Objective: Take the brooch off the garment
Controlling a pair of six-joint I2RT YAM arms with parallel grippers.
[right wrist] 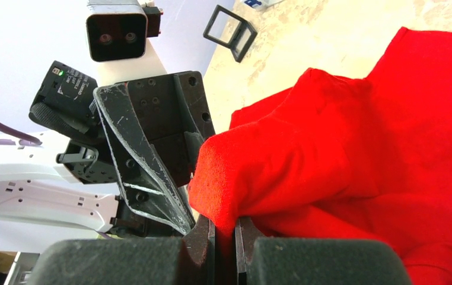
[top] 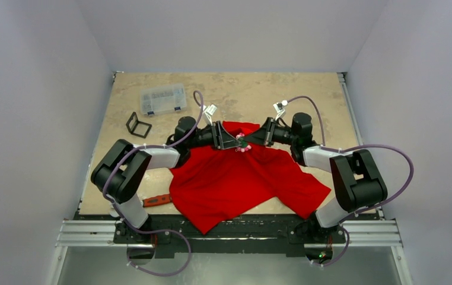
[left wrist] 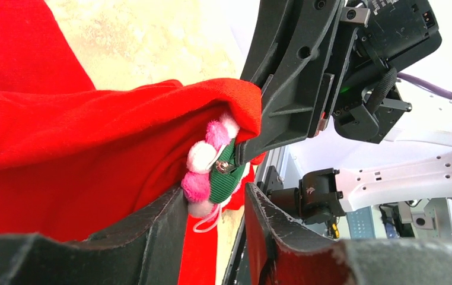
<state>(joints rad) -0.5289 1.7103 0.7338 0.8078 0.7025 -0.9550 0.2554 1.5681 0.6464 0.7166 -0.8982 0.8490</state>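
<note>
While the shirt (right wrist: 342,142) was clamped by the right gripper (right wrist: 225,230), the brooch (left wrist: 215,169) was straddled by the unclenched left gripper (left wrist: 215,199); centred closing was advised.

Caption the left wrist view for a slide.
Right gripper pinches the garment while the brooch sits between the left gripper's jaws.

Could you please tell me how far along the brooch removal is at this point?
Done: the right claw is shut on a raised fold of the bright red cloth T-shirt. In hand: the left claw is open, with the small pink-and-white pompom brooch with a green ribbon at its tips. Left: the brooch sits against the cloth, so closing on it and pulling it free remain.
</note>
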